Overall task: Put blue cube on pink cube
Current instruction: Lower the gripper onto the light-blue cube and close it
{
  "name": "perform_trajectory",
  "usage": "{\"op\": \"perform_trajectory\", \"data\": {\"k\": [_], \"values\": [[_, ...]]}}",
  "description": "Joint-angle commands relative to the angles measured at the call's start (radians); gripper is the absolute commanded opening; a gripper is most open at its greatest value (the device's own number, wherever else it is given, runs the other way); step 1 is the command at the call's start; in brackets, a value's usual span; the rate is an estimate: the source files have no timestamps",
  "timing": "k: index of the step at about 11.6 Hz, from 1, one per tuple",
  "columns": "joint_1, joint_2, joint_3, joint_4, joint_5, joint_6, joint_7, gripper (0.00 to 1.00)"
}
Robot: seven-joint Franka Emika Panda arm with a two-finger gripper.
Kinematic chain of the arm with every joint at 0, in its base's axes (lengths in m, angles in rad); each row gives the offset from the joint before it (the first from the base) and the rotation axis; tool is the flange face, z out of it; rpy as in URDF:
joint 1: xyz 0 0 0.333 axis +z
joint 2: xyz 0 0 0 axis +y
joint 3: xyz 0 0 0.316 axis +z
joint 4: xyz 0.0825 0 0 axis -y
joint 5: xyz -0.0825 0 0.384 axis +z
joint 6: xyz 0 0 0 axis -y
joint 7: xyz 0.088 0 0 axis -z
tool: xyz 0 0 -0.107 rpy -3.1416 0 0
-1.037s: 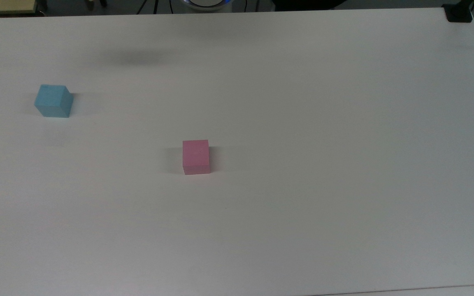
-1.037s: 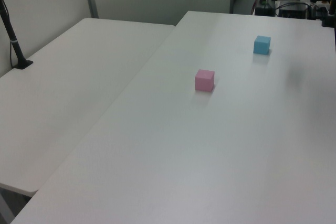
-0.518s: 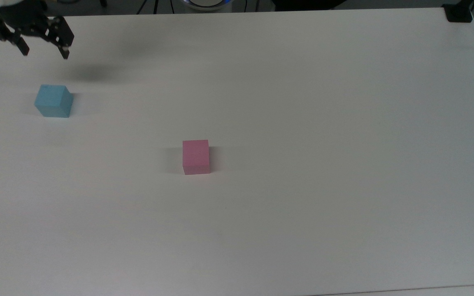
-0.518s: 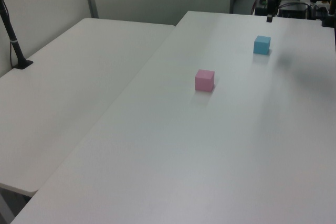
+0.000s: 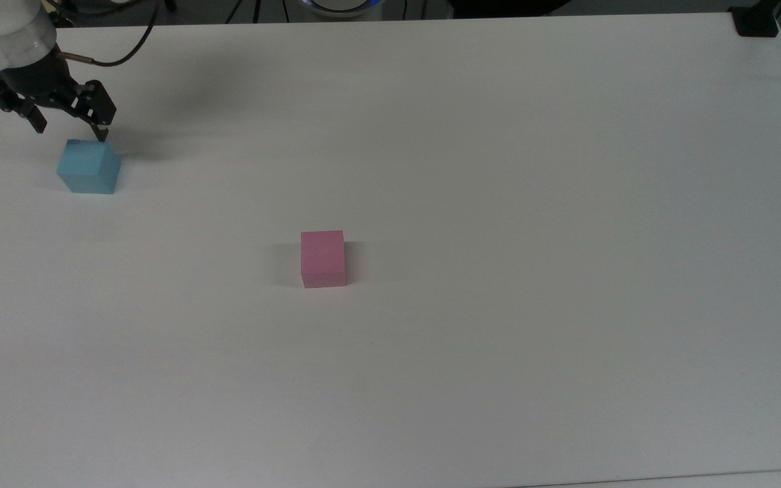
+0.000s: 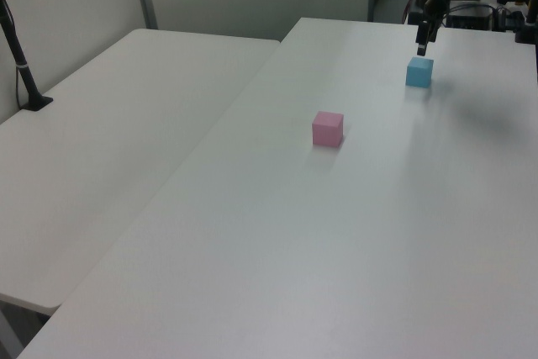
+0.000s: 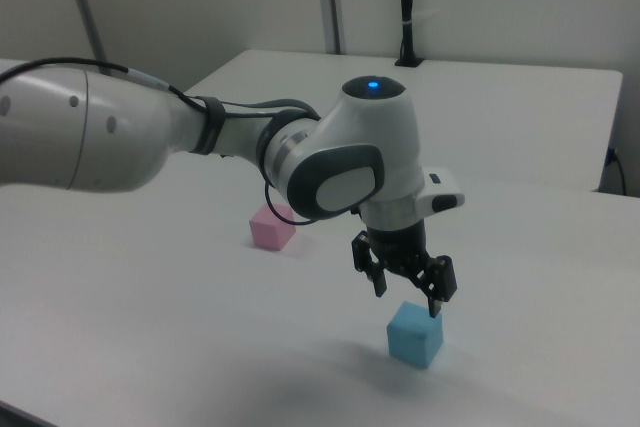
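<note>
White counter [image 5: 499, 169] carries the pink cube [image 5: 323, 258] well apart from the blue cube [image 5: 89, 167], above which the claw [image 5: 70, 128] hangs spread wide.

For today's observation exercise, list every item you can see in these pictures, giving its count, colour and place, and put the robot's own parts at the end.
blue cube: one, light sky-blue, on the table near the top view's left edge, just below the hand.
pink cube: one, pastel pink, on the table left of centre in the top view, apart from the blue cube.
table: one, white, under both cubes.
second table: one, white, beside the first on the left view's left.
black post: one, standing on the second table near the left view's left edge.
arm: one, white and grey, reaching in from the right view's left.
hand: one, black, open, hovering just above the blue cube.
</note>
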Motion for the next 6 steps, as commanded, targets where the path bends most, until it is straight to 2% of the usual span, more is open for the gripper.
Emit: {"op": "perform_trajectory", "data": {"k": [1,6], "values": [[0.004,0.035,-0.005,-0.004,0.017,0.056,-0.013,0.95],[0.005,0.096,0.0,-0.009,0.014,0.105,-0.008,0.95]]}}
